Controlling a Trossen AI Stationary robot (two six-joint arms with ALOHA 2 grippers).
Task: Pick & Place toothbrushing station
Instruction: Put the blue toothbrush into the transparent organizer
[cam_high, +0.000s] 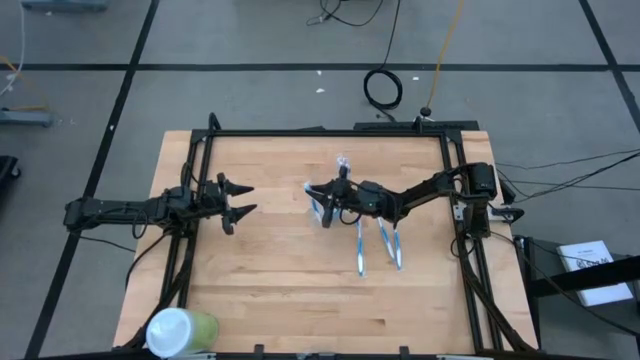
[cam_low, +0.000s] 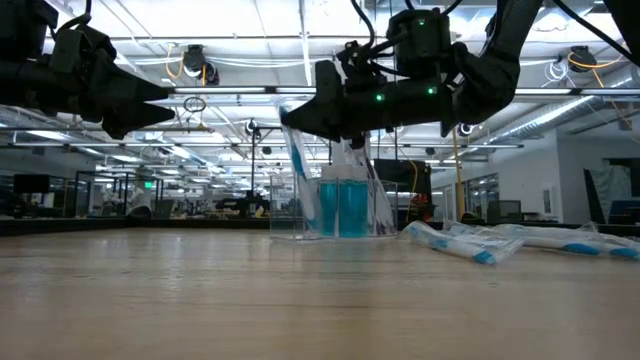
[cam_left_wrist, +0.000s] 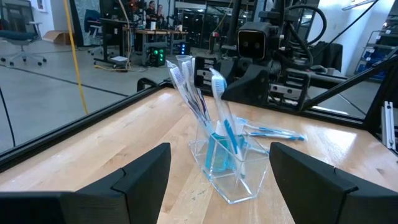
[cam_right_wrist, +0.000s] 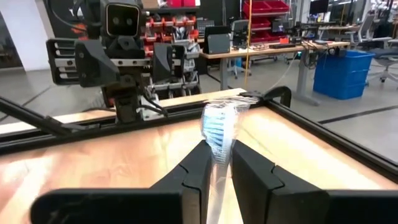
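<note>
A small clear cup (cam_high: 320, 212) stands at the table's middle with several blue-and-white toothbrushes (cam_left_wrist: 219, 109) upright in it. My right gripper (cam_high: 322, 200) reaches level over the cup from the table's right and is shut on one wrapped toothbrush (cam_right_wrist: 217, 124), seen slanting into the cup in the low view (cam_low: 300, 170). More toothbrushes (cam_high: 375, 245) lie flat on the table just right of the cup. My left gripper (cam_high: 243, 199) waits open to the cup's left, level and pointed at the cup (cam_left_wrist: 230, 168). My right gripper pinches the wrapped toothbrush between its two fingers (cam_right_wrist: 249, 168), on the shaft just below the bristle head (cam_right_wrist: 217, 134). The fingers come level from the table's right and lie across the brush. The brush stands nearly upright, its lower end down in the cup (cam_low: 312, 225).
A larger green cup with a white lid (cam_high: 180, 330) lies near the table's front left corner. A black frame (cam_high: 320, 132) runs around the table's far and side edges. Bare wood lies between the left gripper and the clear cup.
</note>
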